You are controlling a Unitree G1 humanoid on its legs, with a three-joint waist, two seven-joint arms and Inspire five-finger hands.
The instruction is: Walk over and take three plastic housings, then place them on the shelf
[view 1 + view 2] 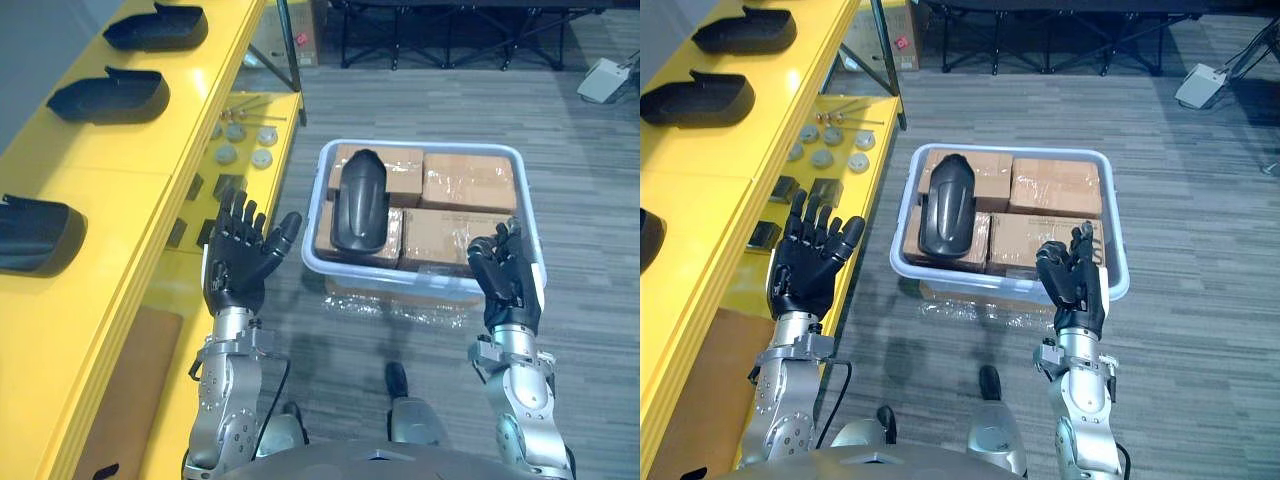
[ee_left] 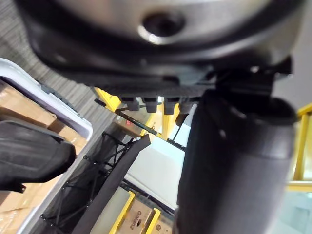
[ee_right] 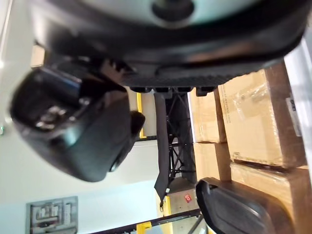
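Observation:
One black plastic housing (image 1: 359,203) lies on cardboard boxes inside a white bin (image 1: 421,283) on the floor ahead of me. Three more black housings rest on the yellow shelf (image 1: 110,180) to my left: a far one (image 1: 156,27), a middle one (image 1: 108,97) and a near one (image 1: 38,233). My left hand (image 1: 238,255) is raised between shelf and bin, fingers spread, holding nothing. Over the bin's near right rim hovers my right hand (image 1: 507,272), fingers relaxed and empty. The binned housing (image 3: 239,209) also shows in the right wrist view.
Grey discs and small metal parts (image 1: 240,140) lie on the shelf's lower yellow tier. Black folding frames (image 1: 450,35) stand across the carpet at the back, with a white device (image 1: 604,80) at the far right. Open carpet lies right of the bin.

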